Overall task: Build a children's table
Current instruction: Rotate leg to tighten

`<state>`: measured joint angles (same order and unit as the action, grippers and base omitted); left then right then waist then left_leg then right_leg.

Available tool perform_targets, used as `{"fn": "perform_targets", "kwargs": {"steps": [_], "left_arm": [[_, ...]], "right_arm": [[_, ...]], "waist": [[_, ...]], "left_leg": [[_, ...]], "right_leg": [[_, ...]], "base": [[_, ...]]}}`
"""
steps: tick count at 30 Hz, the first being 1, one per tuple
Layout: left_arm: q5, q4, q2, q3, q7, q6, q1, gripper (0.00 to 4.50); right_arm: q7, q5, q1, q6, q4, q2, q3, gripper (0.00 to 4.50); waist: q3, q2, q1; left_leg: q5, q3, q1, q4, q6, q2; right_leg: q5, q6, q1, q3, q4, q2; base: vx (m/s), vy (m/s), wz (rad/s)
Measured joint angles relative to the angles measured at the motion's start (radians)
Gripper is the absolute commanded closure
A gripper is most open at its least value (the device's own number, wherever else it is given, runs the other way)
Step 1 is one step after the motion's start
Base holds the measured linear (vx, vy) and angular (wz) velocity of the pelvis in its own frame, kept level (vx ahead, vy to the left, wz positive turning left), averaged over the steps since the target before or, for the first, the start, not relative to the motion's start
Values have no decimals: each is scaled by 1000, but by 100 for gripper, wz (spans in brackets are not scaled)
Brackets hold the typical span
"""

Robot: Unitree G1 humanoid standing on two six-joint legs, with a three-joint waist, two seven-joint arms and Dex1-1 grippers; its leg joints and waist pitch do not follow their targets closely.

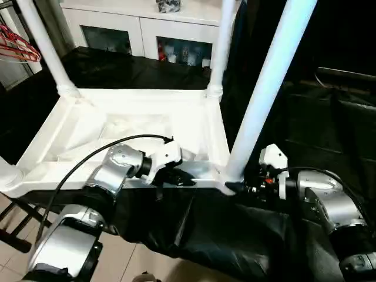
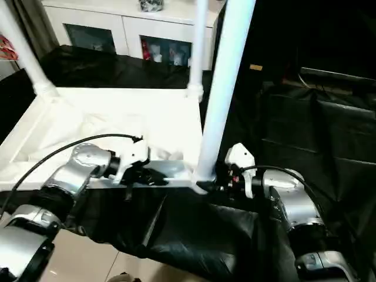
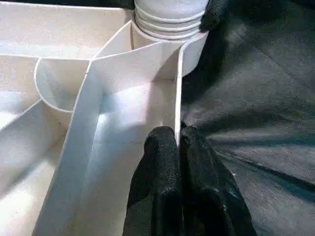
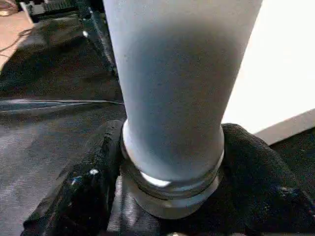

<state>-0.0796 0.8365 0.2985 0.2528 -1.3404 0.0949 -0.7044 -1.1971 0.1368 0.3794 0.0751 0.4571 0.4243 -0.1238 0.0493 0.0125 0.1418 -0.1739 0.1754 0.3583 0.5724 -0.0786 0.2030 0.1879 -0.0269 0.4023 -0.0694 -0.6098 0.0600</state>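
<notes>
The white table top (image 1: pixel 147 111) lies upside down on black cloth, ribbed underside up. Three white legs stand up from its corner sockets: far left (image 1: pixel 44 47), far right (image 1: pixel 220 47) and near right (image 1: pixel 264 88). My left gripper (image 1: pixel 176 176) is shut on the thin near rim wall (image 3: pixel 178 88), just left of the near right corner; its fingers (image 3: pixel 160 162) pinch the wall from both sides. My right gripper (image 1: pixel 235 187) is shut around the base of the near right leg (image 4: pixel 172 98), with black fingers (image 4: pixel 93 182) pressing either side of the threaded collar at the socket.
A white cabinet with glass doors (image 1: pixel 141 29) stands behind the table. Red hangers (image 1: pixel 17 44) hang at the far left. Black cloth (image 1: pixel 223 235) covers the surface and drapes over its front edge. Dark furniture (image 1: pixel 335 117) is on the right.
</notes>
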Motion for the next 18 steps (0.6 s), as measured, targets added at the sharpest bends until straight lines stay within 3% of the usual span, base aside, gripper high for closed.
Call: {"fn": "perform_targets", "kwargs": {"steps": [10, 14, 18], "left_arm": [[-3, -4, -7, -3, 37, -5, 6, 450], [-26, 1, -53, -17, 152, -26, 5, 450], [-57, 33, -121, -29, 325, -63, -20, 450]], "right_arm": [[62, 0, -31, 1, -15, -33, 30, 176], [203, -14, -30, -10, 25, -88, 81, 177], [452, -37, 18, -35, 119, -186, 138, 178]], "waist": [[0, -2, 0], [-1, -3, -5], [-1, -4, -26]], "left_leg": [[0, 0, -1, 1, 0, 0], [0, 0, -4, 3, 0, 0], [0, 0, -6, 3, 0, -1]], "right_leg": [[0, 0, -1, 0, 0, 0], [2, 5, -3, 1, 0, 0], [2, 6, -5, 2, 0, 0]], "base": [[0, 0, 0], [0, 0, 0], [0, 0, 0]]}}
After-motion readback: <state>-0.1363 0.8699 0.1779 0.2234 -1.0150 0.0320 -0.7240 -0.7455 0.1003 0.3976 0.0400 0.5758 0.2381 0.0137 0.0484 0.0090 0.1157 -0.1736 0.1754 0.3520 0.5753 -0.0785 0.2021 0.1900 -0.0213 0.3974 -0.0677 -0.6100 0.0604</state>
